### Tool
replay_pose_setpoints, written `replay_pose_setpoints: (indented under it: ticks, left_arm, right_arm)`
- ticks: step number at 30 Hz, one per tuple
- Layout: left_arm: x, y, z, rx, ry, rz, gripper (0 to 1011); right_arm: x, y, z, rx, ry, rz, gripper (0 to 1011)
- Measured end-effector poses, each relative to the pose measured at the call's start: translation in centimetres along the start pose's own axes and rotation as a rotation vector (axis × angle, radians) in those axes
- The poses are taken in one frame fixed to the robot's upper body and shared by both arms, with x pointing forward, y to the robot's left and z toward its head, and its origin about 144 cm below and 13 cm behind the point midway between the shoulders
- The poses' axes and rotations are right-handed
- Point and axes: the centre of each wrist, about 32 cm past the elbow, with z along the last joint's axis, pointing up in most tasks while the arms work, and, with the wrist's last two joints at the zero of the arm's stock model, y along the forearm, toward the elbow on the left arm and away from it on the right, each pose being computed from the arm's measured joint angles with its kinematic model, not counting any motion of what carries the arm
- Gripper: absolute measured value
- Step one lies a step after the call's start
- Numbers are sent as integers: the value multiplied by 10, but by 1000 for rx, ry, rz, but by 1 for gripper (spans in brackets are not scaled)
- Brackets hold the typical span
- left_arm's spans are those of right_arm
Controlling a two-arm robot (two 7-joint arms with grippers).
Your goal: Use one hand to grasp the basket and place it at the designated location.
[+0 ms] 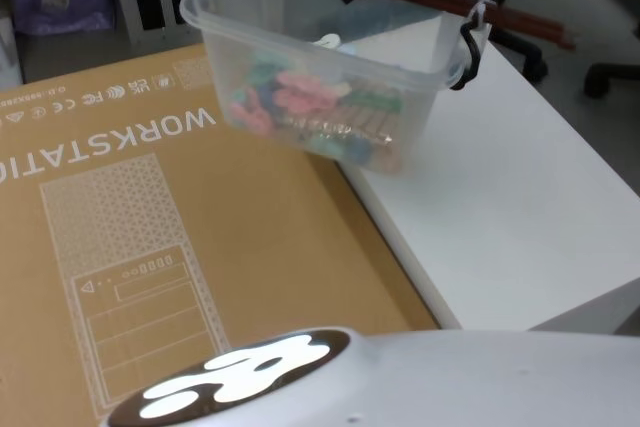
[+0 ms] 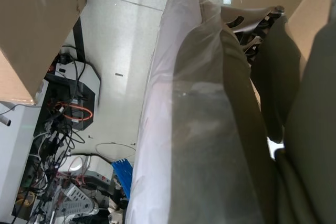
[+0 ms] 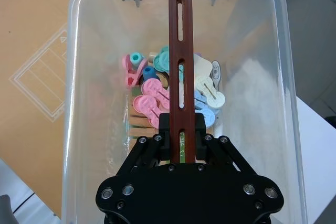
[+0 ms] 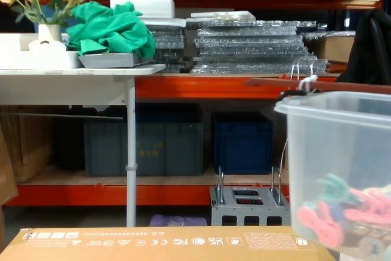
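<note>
The right gripper (image 3: 182, 129) is clamped on the red-brown handle (image 3: 180, 51), and the basket (image 1: 300, 47) hangs below it, clear of the cardboard box (image 1: 150, 207) and the white tabletop (image 1: 520, 197); grasping looks done, setting down remains

The right pincer (image 3: 182, 129) is matte black, built from jointed links fanning out of a broad black body studded with silver round-head screws. In the head view a smooth pale grey shell (image 1: 430, 377) bears a glossy dark oval panel (image 1: 235, 377) with bright white markings.
</note>
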Motion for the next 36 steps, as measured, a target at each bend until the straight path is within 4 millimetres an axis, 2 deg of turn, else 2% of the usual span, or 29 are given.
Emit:
replay_pose_setpoints:
  ticks: [16,29,36]
  left_arm:
    - [0,0,0,0,0,0,0]
    - [0,0,0,0,0,0,0]
    - [0,0,0,0,0,0,0]
  right_arm:
    - [-24,-24,-18,-132,142,-19,242]
    - [-40,-33,-23,-212,230,-11,242]
    - [-57,-36,-29,-271,318,7,244]
